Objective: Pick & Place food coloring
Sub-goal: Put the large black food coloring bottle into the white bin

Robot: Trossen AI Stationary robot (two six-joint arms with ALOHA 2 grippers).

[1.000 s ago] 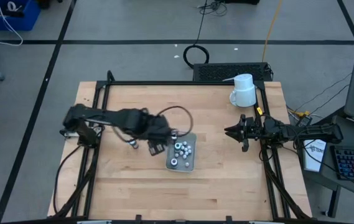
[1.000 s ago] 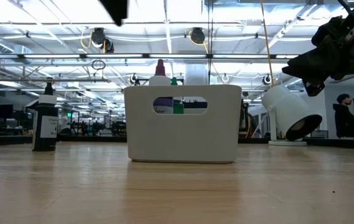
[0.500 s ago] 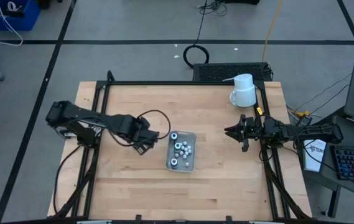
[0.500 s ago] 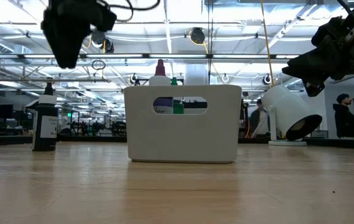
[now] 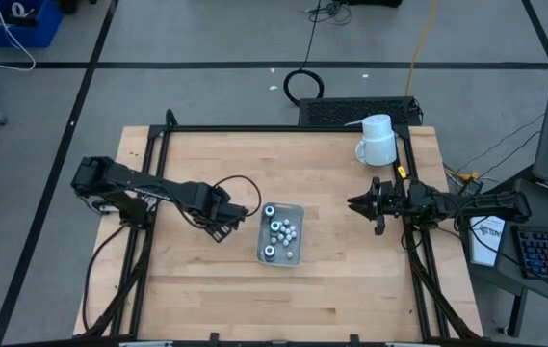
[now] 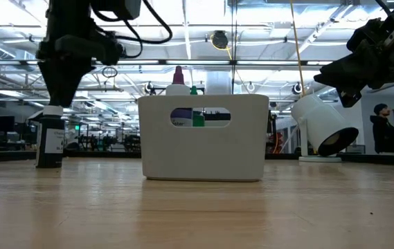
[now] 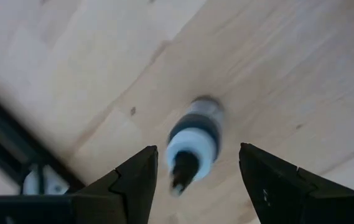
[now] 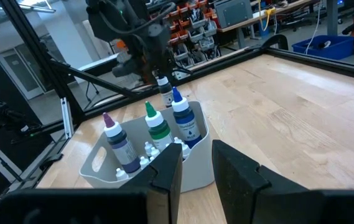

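Since a second earlier, the left gripper (image 5: pixel 227 218) had pulled back from the white bin (image 5: pixel 296 253) to hang over a lone dark bottle (image 7: pixel 192 142) standing on the table (image 5: pixel 351 280) beside the bin. Its fingers (image 7: pixel 133 180) were spread either side of the bottle, apparently not touching. More food coloring bottles (image 8: pixel 158 127) stood in the bin. The right gripper (image 5: pixel 358 203) waited near the white cylinder on a stand, fingers narrowly apart, empty.
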